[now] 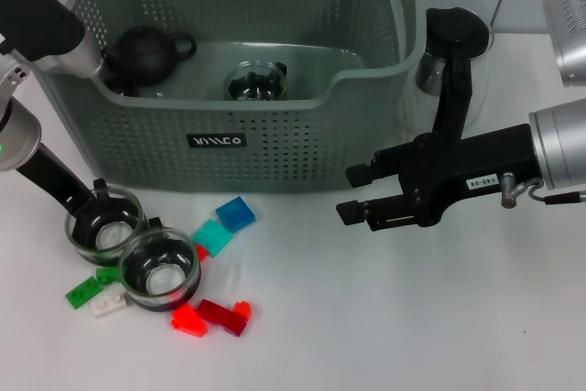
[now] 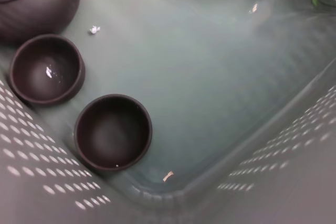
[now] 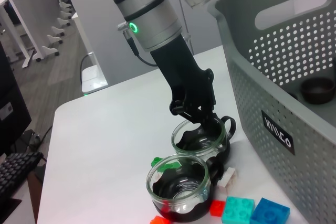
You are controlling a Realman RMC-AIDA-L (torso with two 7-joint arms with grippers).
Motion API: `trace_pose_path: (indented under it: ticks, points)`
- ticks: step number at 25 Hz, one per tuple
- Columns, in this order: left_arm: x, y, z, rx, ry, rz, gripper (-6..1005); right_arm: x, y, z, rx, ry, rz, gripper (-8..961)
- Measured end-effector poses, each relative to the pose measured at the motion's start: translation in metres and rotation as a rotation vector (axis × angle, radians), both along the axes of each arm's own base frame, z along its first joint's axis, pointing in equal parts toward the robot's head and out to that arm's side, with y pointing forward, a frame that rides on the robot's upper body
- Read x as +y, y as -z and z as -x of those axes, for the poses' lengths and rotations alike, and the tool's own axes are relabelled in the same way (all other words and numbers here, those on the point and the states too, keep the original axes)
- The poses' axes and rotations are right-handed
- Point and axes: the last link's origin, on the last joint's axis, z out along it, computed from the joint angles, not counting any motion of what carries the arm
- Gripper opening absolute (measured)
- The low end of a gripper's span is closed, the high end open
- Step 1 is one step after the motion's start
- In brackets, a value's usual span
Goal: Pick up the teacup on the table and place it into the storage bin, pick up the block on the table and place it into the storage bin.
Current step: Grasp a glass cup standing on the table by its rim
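Your left hand [image 1: 99, 200] is down at the near-left teacup [image 1: 105, 223], fingers pinching its rim. A second teacup [image 1: 159, 268] sits touching it, nearer you, ringed by loose blocks [image 1: 237, 214] on the white surface [image 1: 385, 318]. Just beyond stands the storage bin [image 1: 229, 98], holding a dark teapot [image 1: 146, 50] and small cups [image 2: 113, 131]. Your right hand [image 1: 357, 194] hovers spread, right of the blocks, over open surface.

Three glass teacups [image 1: 105, 223] [image 1: 159, 269], one storage bin [image 1: 275, 148], several blocks [image 1: 239, 213]
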Motion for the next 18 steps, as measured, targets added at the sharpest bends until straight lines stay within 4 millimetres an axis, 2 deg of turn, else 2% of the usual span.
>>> trace_pose_path:
  ticks: [18]
  points:
    - [-0.0016,0.0044,-0.0067,0.021,0.039,0.029,173,0.0006,-0.0003,0.0010,0.003,-0.001,-0.001,610]
